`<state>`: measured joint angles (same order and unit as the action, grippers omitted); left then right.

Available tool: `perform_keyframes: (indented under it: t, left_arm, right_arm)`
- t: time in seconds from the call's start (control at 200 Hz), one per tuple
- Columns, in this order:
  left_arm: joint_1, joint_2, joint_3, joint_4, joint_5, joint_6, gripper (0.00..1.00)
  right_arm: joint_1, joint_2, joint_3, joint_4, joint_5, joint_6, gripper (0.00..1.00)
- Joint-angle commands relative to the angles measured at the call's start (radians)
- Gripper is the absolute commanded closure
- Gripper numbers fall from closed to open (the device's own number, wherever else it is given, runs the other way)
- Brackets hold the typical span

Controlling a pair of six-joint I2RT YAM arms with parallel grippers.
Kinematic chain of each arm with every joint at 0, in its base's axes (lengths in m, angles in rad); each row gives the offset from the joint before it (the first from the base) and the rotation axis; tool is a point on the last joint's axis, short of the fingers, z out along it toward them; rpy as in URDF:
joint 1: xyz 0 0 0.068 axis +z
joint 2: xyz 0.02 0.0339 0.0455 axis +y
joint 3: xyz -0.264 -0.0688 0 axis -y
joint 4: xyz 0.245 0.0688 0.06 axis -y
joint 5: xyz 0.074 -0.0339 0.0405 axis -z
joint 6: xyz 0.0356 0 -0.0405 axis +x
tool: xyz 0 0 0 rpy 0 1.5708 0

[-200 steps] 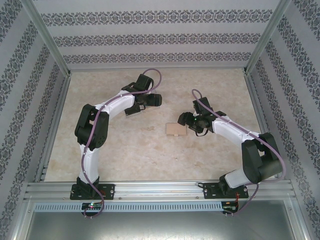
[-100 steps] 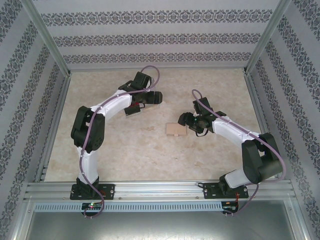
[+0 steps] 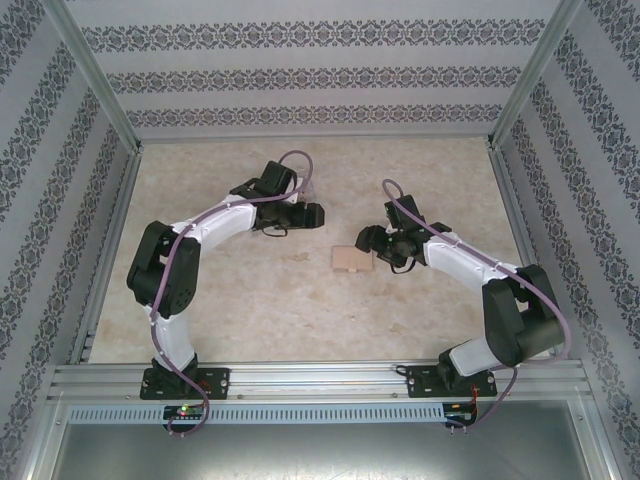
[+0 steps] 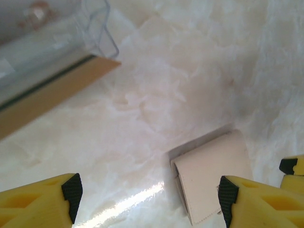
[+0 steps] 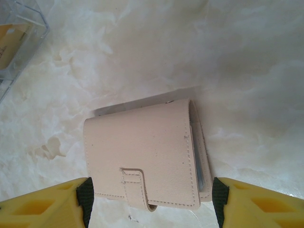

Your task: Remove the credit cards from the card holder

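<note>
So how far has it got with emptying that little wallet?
Barely begun, it seems. The card holder lies closed on the table, strap up. Both the right gripper and left gripper hang open near it, holding nothing. Opening it and pulling the cards out is all left. The clear box holds something yellow, maybe a card.

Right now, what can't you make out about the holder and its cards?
- Cards: in the right wrist view, the holder is closed and its cover hides them; count unknown.
- Box: cut off by the left edge there; the yellow thing inside is unclear.
- Left wrist view: the holder's lower end runs off the bottom edge.
- Top view: holder too small for detail.
</note>
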<state>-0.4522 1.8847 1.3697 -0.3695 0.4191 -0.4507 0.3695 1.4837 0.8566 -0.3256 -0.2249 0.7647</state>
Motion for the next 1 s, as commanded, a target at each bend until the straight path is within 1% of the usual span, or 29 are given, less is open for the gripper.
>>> perform_keyframes:
  t: [0.0,0.165,0.255,0.36,0.43,0.565,0.629,0.744,0.834,0.869,0.899,0.999]
  left_arm:
    - [-0.012,0.034,0.008,0.046,0.037,-0.042,0.23]
    - [-0.011,0.096,0.071,0.054,-0.039,-0.029,0.23]
    - [-0.01,0.131,0.122,0.05,-0.085,-0.019,0.24]
    - [-0.008,0.144,0.154,0.062,-0.137,-0.006,0.25]
    - [-0.006,0.149,0.168,0.072,-0.159,0.002,0.25]
    - [-0.001,0.156,0.18,0.078,-0.18,0.009,0.26]
    - [0.003,0.16,0.18,0.075,-0.179,0.012,0.26]
    - [0.004,0.168,0.179,0.068,-0.178,0.02,0.26]
    - [0.009,0.162,0.168,0.072,-0.178,0.021,0.26]
    - [0.01,0.155,0.165,0.072,-0.176,0.021,0.26]
    - [0.011,0.147,0.161,0.074,-0.178,0.021,0.26]
    - [0.016,0.104,0.147,0.072,-0.171,0.018,0.26]
  right_arm:
    - [0.009,0.02,0.0,-0.027,0.021,0.004,0.31]
    - [0.011,0.035,0.013,-0.04,0.023,-0.007,0.31]
    - [0.012,0.042,0.016,-0.048,0.027,-0.015,0.29]
    - [0.013,0.049,0.02,-0.053,0.017,-0.03,0.28]
    - [0.014,0.067,0.026,-0.058,-0.001,-0.045,0.29]
    - [0.033,0.102,0.046,-0.054,-0.073,-0.068,0.39]
    - [0.043,0.116,0.05,-0.043,-0.131,-0.064,0.43]
    - [0.058,0.134,0.052,0.012,-0.264,-0.05,0.47]
    - [0.069,0.137,0.064,0.026,-0.314,-0.059,0.48]
    - [0.069,0.134,0.07,0.017,-0.313,-0.068,0.48]
    - [0.069,0.128,0.079,-0.008,-0.288,-0.08,0.48]
    - [0.065,0.101,0.105,-0.098,-0.119,-0.135,0.43]
